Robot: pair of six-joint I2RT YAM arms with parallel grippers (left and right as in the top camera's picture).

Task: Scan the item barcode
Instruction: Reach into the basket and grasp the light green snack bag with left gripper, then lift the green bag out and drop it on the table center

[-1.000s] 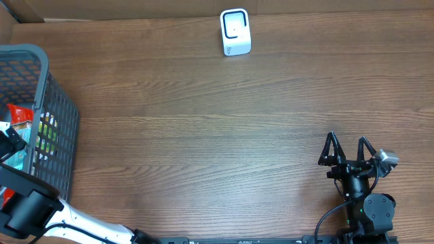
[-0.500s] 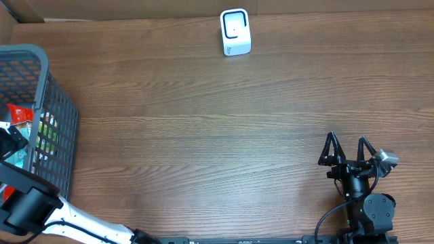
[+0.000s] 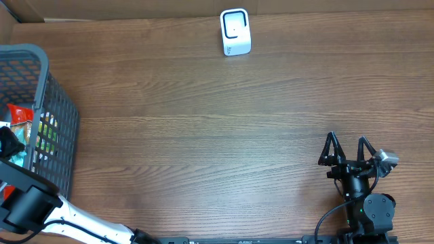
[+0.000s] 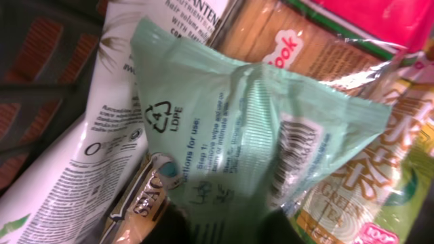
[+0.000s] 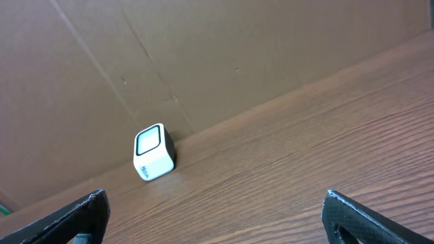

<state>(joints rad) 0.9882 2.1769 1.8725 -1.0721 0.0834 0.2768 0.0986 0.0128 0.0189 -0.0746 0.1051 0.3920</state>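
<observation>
Left wrist, left hand (image 4: 227,227) pinching crinkly mint-green plastic pouch (image 4: 258,135), right hand (image 5: 215,203) spread over woodgrain table (image 5: 305,156).

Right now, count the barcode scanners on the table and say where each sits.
1. The white scanner stands at the far edge of the table, near the middle, close to the cardboard wall. The basket at the left could hide others.

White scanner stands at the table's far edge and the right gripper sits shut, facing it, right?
No: the right gripper sits open, jaws spread wide in the right wrist view. The white scanner does stand at the far edge of the table.
</observation>
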